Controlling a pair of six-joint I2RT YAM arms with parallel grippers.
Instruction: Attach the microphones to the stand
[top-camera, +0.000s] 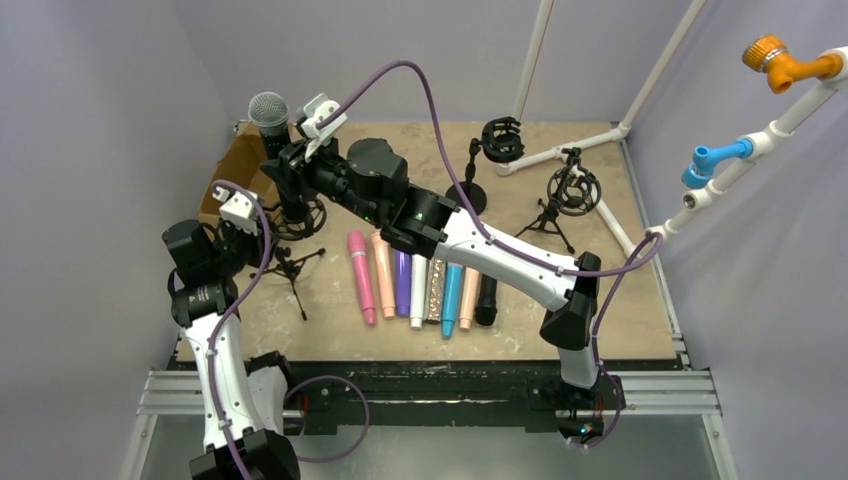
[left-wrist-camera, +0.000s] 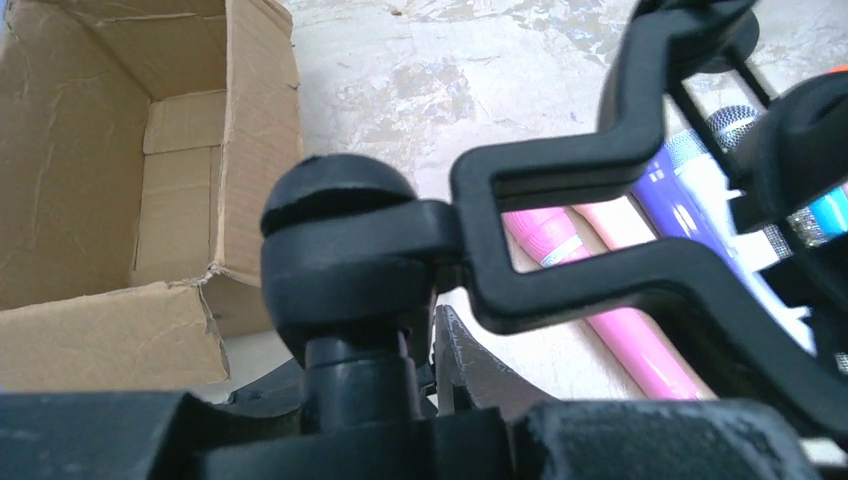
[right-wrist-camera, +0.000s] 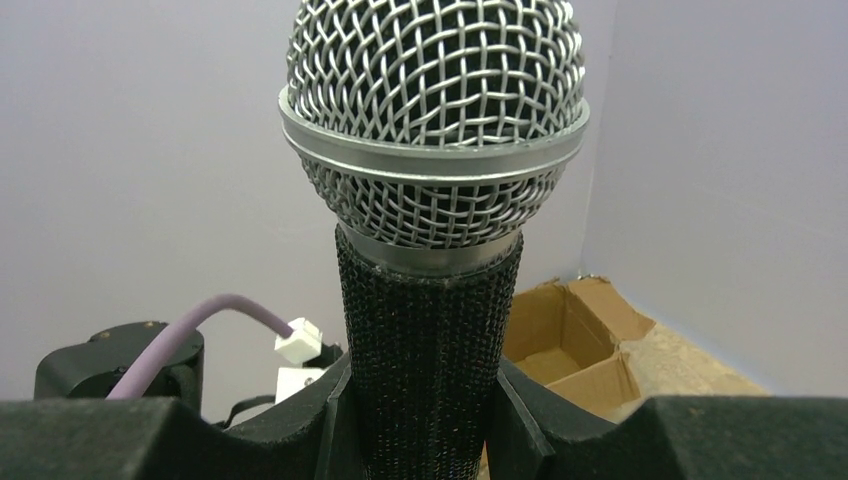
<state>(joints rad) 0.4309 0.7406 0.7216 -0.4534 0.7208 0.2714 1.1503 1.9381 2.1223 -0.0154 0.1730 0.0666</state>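
My right gripper (top-camera: 288, 162) is shut on a black microphone with a silver grille head (top-camera: 268, 108) and holds it upright above the shock-mount cradle (top-camera: 298, 215) of the left tripod stand (top-camera: 290, 265). In the right wrist view the microphone's body (right-wrist-camera: 428, 340) sits between my fingers (right-wrist-camera: 330, 420). My left gripper (top-camera: 258, 238) is shut on that stand's post (left-wrist-camera: 355, 385) just under its ball joint (left-wrist-camera: 340, 240). The cradle (left-wrist-camera: 600, 230) shows at the right of the left wrist view. Several microphones lie in a row on the table: pink (top-camera: 360, 275), peach (top-camera: 383, 262), purple (top-camera: 403, 283), white (top-camera: 418, 292), glitter (top-camera: 434, 290), teal (top-camera: 452, 298), peach, black (top-camera: 487, 300).
An open cardboard box (top-camera: 232, 165) stands at the back left, close behind the held stand, and shows in the left wrist view (left-wrist-camera: 110, 180). A round-base stand (top-camera: 497, 140) and a tripod stand (top-camera: 572, 190) are at the back right. A white pipe frame (top-camera: 600, 140) runs along the right.
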